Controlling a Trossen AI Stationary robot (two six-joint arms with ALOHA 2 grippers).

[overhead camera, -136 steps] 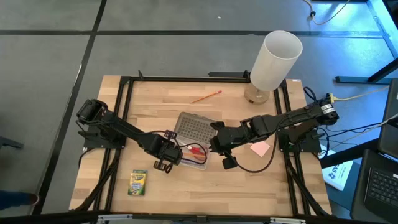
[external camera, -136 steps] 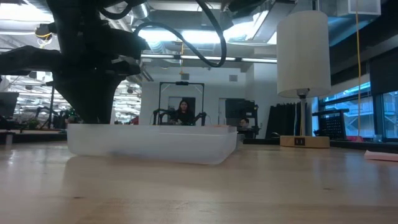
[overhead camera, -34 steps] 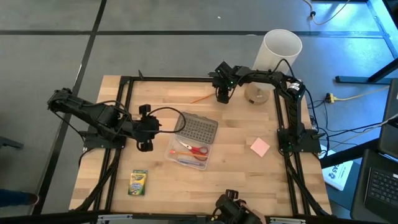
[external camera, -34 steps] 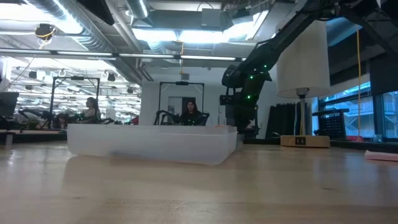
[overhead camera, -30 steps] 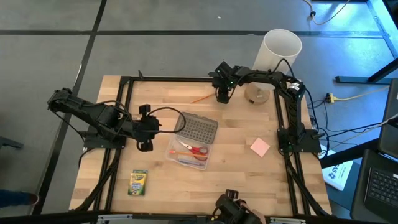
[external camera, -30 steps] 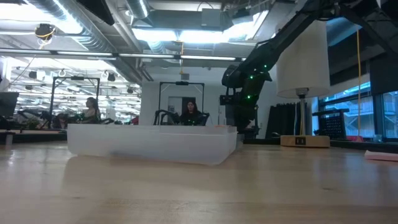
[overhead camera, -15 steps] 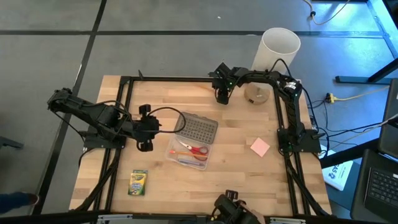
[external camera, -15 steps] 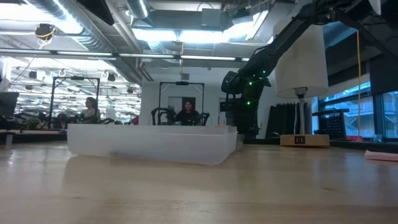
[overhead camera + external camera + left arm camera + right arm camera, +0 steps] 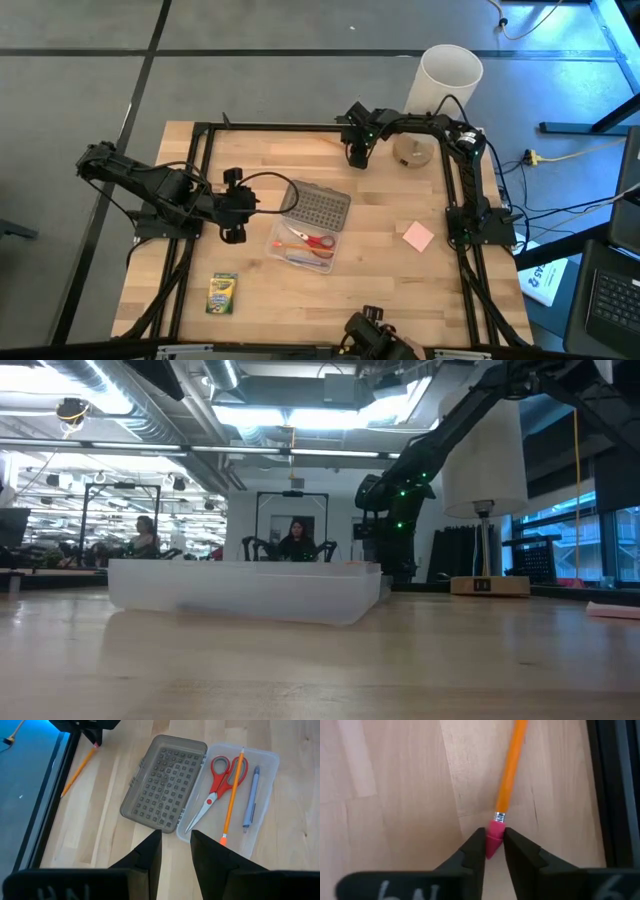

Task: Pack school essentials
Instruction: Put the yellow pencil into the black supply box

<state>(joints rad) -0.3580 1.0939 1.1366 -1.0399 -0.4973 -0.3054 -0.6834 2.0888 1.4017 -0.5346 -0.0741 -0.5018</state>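
- Right gripper point(image 9: 357, 152) in the high view is down at the far edge of the wooden table point(image 9: 380, 290), just beside the tall white cylinder point(image 9: 444, 80); the thin orange pencil it works on shows faintly to its left here.
- Left gripper point(image 9: 232, 207) in the same view waits just left of the clear plastic box point(image 9: 302, 243), which holds the red-handled scissors point(image 9: 310, 240). The grey dotted lid point(image 9: 316, 208) lies open on the box's far side. A green-and-yellow crayon box point(image 9: 221, 293) lies near the front left, and a small pink block point(image 9: 418, 236) lies well apart on the right.
- Low view: the right arm comes down behind the clear box point(image 9: 245, 590), beside the white cylinder point(image 9: 486, 445); its fingertips cannot be made out.
- Left wrist view: the left gripper's point(image 9: 175, 851) fingers stand slightly apart with nothing between them. Ahead lie the scissors point(image 9: 216, 789), a second orange pencil point(image 9: 232, 795) and a bluish-purple pen point(image 9: 251, 797) in the box, with the loose orange pencil point(image 9: 79, 769) farther off.
- Right wrist view: the right gripper point(image 9: 491, 842) is pinched on the pink eraser end of the orange pencil point(image 9: 510, 770), which lies flat on the wood.
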